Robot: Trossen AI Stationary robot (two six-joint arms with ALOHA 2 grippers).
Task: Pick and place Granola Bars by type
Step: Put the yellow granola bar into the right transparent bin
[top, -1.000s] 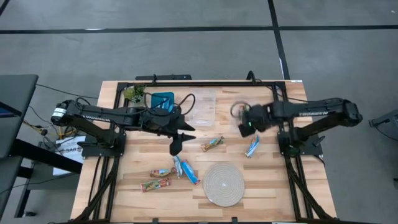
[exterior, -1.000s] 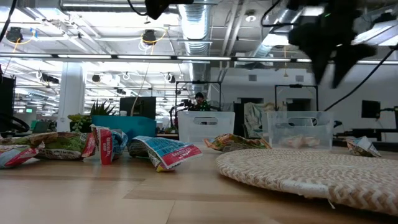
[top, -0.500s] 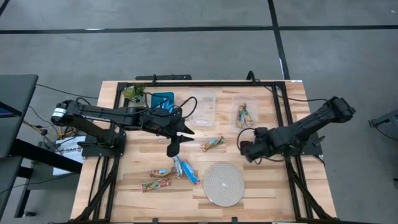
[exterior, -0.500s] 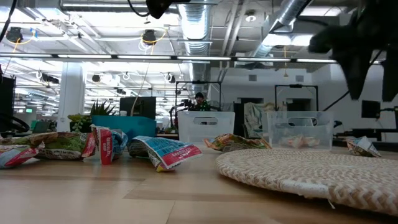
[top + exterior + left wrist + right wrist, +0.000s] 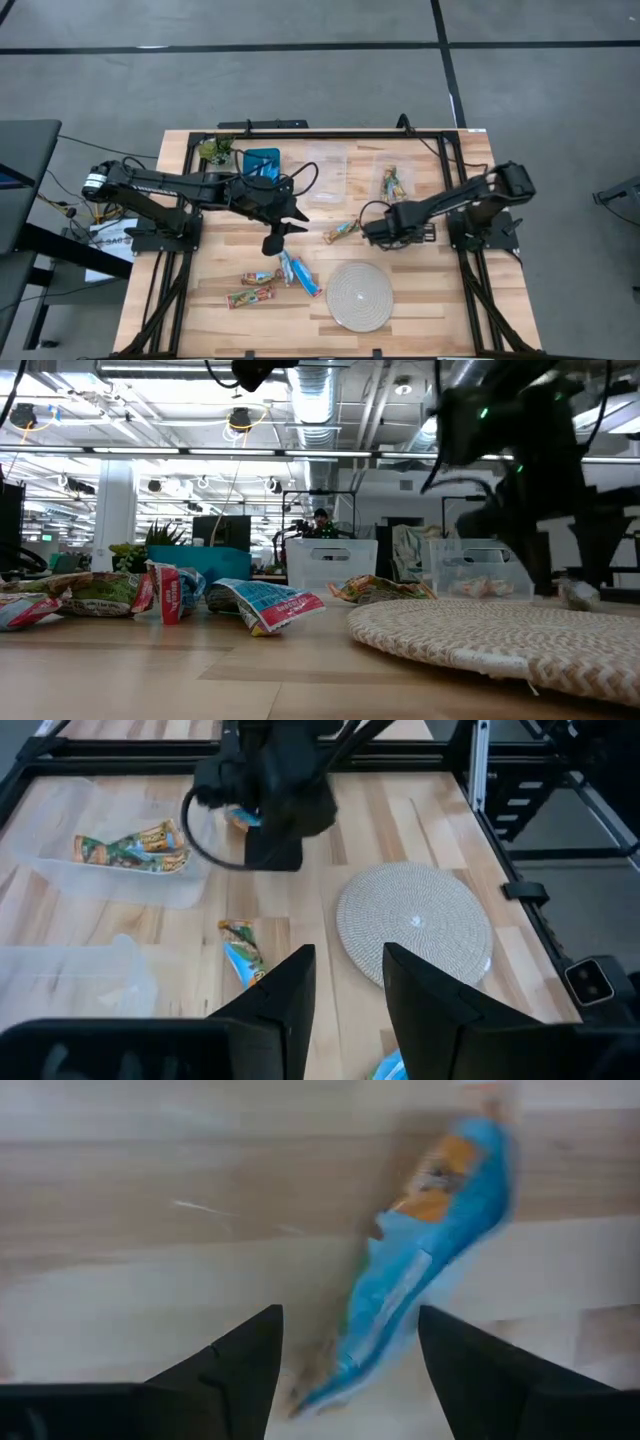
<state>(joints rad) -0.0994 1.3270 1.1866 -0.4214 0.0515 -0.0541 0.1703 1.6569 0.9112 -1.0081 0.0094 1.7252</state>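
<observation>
The right gripper [image 5: 345, 1355], fingers spread wide and holding nothing, hangs low over a bright blue granola bar [image 5: 425, 1270] that lies on the bare wood of the table [image 5: 200, 320], right of centre. Seen from above, the right gripper [image 5: 385, 228] sits just right of a tan-gold bar [image 5: 342, 231] at mid-table, and the blue bar is hidden beneath it there. The blue wrapper carries an orange patch near one end and lies slantwise across the boards.

The left gripper [image 5: 345, 990] also stands open and empty, poised above the table's middle; overhead, the left gripper [image 5: 272, 240] hovers just beyond a cluster of bars near the front. That cluster holds two blue bars [image 5: 300, 272] and two red-green-brown bars [image 5: 250, 295], lying close together left of a round woven disc [image 5: 360, 295].

At the far edge, a clear bin [image 5: 395, 180] on the right holds tan-gold bars [image 5: 391, 183], a second clear bin [image 5: 325, 172] stands just left of it, and a teal bin [image 5: 262, 162] sits further left beside a small green plant [image 5: 212, 150].

From table height, the crumpled wrappers [image 5: 265, 603] rest on pale butcher-block planks, with the woven disc [image 5: 500, 630] at the right. Beyond lies an open office with exposed ducts, strip lights and a person [image 5: 320, 520] seated at a distance.
</observation>
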